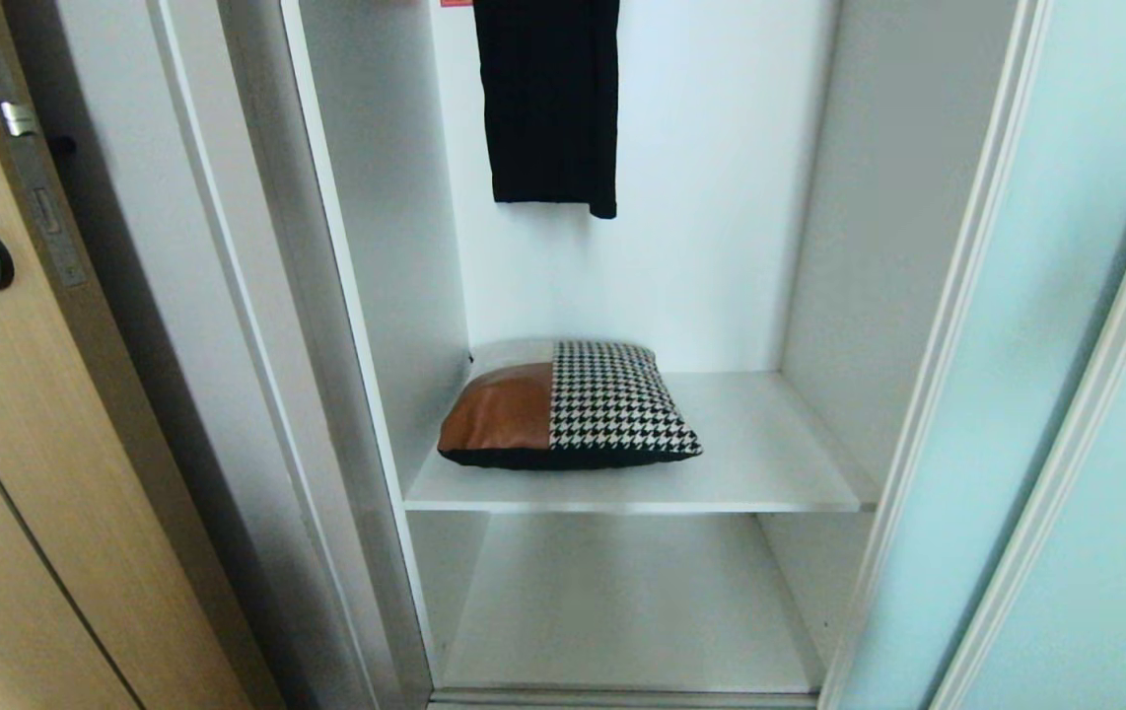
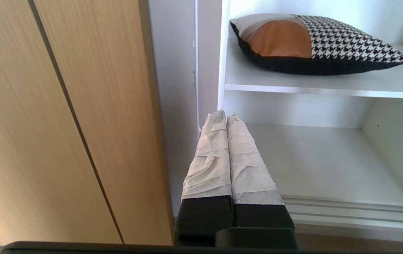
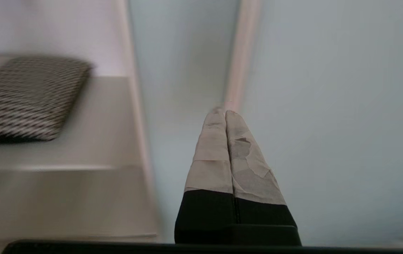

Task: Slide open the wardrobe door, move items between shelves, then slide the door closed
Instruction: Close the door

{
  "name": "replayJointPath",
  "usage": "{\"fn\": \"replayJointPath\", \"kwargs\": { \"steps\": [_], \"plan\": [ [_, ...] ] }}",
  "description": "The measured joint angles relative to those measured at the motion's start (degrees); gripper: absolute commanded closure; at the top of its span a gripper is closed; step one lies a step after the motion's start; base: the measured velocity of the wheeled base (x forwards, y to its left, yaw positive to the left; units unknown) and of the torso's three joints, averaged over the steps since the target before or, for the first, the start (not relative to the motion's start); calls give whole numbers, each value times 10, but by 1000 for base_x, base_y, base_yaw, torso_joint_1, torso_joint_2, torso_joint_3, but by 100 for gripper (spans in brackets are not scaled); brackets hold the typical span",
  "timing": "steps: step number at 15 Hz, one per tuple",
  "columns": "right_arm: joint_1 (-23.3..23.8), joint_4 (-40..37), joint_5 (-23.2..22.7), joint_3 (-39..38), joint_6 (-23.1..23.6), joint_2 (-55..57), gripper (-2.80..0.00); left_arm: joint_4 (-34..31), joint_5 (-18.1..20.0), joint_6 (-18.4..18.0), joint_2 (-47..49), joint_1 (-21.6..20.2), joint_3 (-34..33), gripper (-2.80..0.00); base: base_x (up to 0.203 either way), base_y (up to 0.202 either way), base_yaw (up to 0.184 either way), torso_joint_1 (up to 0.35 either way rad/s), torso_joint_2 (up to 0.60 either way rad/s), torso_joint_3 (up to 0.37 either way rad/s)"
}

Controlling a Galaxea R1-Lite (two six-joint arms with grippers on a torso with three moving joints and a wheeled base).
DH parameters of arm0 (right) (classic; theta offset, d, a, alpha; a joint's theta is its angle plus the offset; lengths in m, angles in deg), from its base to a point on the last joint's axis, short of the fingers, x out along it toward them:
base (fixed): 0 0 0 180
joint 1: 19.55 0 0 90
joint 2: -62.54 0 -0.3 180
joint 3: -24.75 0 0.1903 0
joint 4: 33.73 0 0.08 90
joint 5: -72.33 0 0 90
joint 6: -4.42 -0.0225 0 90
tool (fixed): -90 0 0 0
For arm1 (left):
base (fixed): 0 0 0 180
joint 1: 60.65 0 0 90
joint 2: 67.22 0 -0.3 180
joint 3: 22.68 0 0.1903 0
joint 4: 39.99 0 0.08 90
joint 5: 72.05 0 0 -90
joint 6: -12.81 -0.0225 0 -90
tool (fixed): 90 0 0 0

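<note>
The frosted aqua sliding wardrobe door (image 1: 1046,375) stands slid to the right, leaving the white interior exposed. A patchwork pillow (image 1: 568,404) of tan, houndstooth and black lies on the upper white shelf (image 1: 770,463); the lower shelf (image 1: 622,602) is bare. Neither arm shows in the head view. My left gripper (image 2: 226,114) is shut and empty, low by the wardrobe's left post, below the pillow (image 2: 314,42). My right gripper (image 3: 224,112) is shut and empty, pointing at the silver frame of the door (image 3: 328,106), with the pillow (image 3: 25,98) off to its side.
A black garment (image 1: 551,99) hangs from above inside the wardrobe. A light wooden door (image 1: 1,444) with dark round knobs stands at the left. The floor track (image 2: 346,208) runs along the wardrobe's foot.
</note>
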Motion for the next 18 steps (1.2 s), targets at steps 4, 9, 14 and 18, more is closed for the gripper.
{"fn": "replayJointPath", "kwargs": {
  "steps": [4,9,14,18],
  "plan": [
    [7,-8,-45,39,-17,68,0,0,0,0,0,0,0,0,0,0,0,0,0,0],
    [-26,-29,-48,69,-30,112,0,0,0,0,0,0,0,0,0,0,0,0,0,0],
    [-54,-49,-77,88,-31,140,0,0,0,0,0,0,0,0,0,0,0,0,0,0],
    [-53,-48,-77,110,-34,167,0,0,0,0,0,0,0,0,0,0,0,0,0,0]
  ]
}}
